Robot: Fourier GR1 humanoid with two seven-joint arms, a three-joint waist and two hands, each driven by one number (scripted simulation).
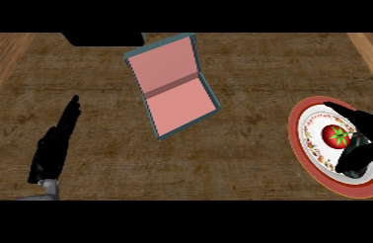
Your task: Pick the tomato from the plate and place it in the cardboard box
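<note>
Right now, right hand (357,148) fingers curled around tomato (337,137) on plate (302,148), left hand (55,138) fingers straight, no readable writing.

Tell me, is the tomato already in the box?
No, the tomato sits on the plate, beside the right robot hand.

A rough, matt, brown wood-grained surface (241,54) is filling the frame, with smooth pale wood strips (13,47) showing at the upper left and upper right. The box (171,86) at upper centre is looking matt, pink inside, teal-edged. At right, a smooth glazed-looking plate (304,153) is carrying a glossy red tomato (336,137).
</note>
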